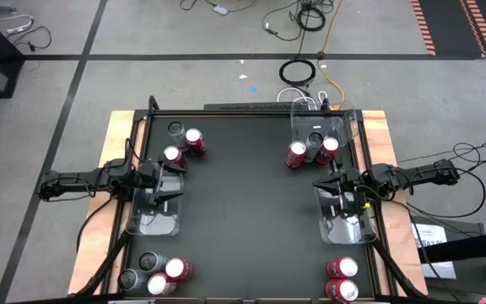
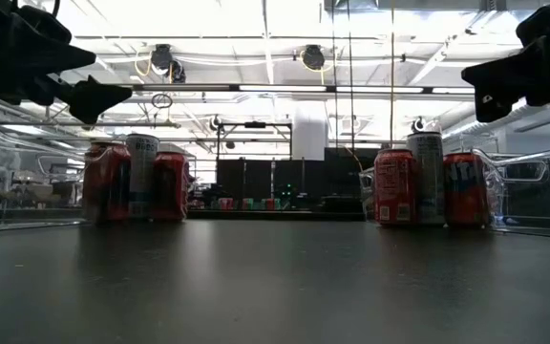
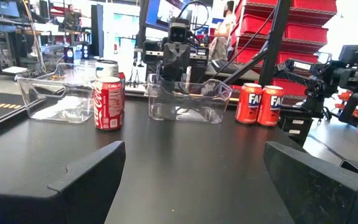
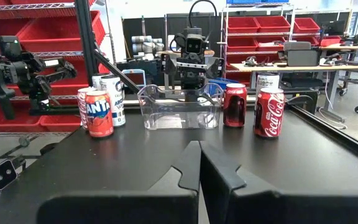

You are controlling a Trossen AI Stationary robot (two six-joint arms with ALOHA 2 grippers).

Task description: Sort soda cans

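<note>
Bright ceiling lights (image 2: 285,53) wash out the low view, silhouetting the cans (image 2: 132,179); the table (image 2: 275,287) reflects a dull sheen, foreground soft.

soda cans (image 1: 194,141) stand upright in 4 corner clusters on the table, red ones and grey ones mixed.

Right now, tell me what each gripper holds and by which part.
Nothing is held. The left gripper hangs open over its clear tray; the right gripper is shut on nothing, above its own tray. All soda cans stand untouched.
</note>
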